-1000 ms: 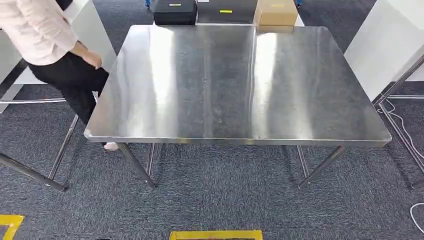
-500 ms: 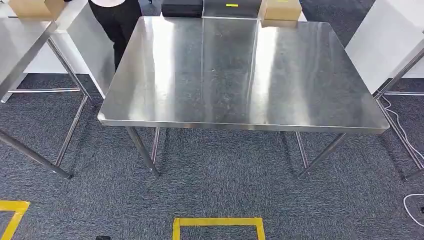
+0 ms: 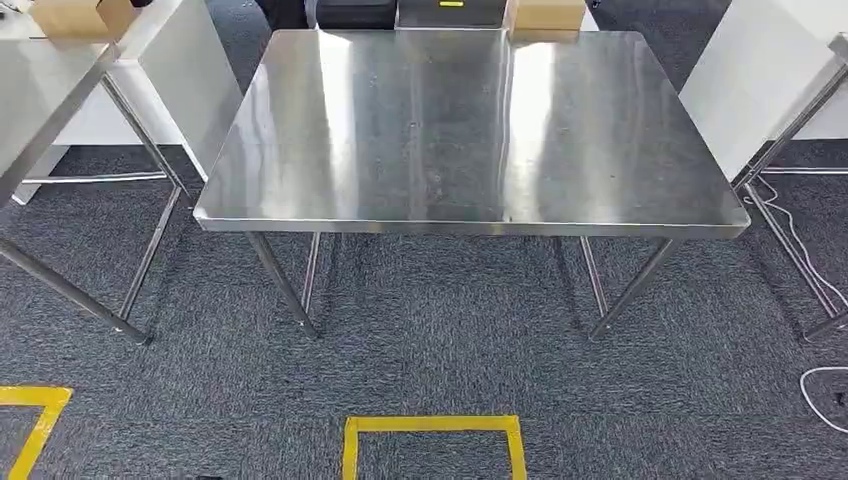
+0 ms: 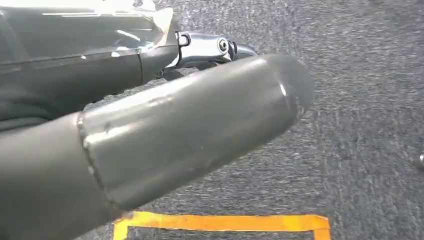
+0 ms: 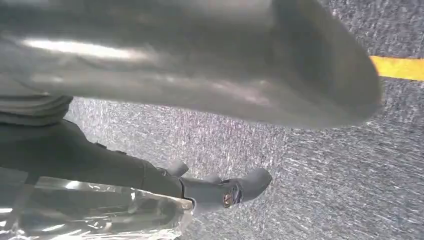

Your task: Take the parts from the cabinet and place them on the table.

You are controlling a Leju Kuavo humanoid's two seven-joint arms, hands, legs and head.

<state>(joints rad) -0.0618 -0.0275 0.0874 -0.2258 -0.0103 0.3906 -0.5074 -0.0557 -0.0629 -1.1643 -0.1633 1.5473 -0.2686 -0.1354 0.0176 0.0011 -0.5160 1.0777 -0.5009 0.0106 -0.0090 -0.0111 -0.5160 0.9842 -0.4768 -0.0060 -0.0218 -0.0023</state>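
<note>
**Table square ahead; clear wrap at both hands, grip unreadable**

Head view: steel table [image 3: 470, 130] sits dead ahead. Its long axis runs left to right, with the near long edge facing the robot and its legs on grey carpet [image 3: 440, 350]. Beyond the far edge there's a cardboard box [image 3: 545, 14] and a black case [image 3: 355, 12], both cut off by the frame. A second table [image 3: 45, 95] on the left is partly out of frame and carries another box [image 3: 80, 16]. A white panel [image 3: 765, 70] and a cable [image 3: 815, 385] are on the right. Yellow tape [image 3: 432, 425] marks a square on the floor nearest the robot.

Left wrist view: the left hand [image 4: 165, 115] is above the carpet, its thick thumb across most of the picture. Glossy clear plastic wrap [image 4: 162, 20] lies against the dark fingers [image 4: 75, 70]. What's under the wrap is too dark to make out, so I can't give its axis or heading. I can't tell if the hand is gripping it.

Right wrist view: the right hand [image 5: 190, 70] is blurred. Crinkled plastic film [image 5: 100, 215] lies alongside the dark fingers [image 5: 90, 160] and is cut by the frame edge. Contents and grip are unclear here too.
</note>
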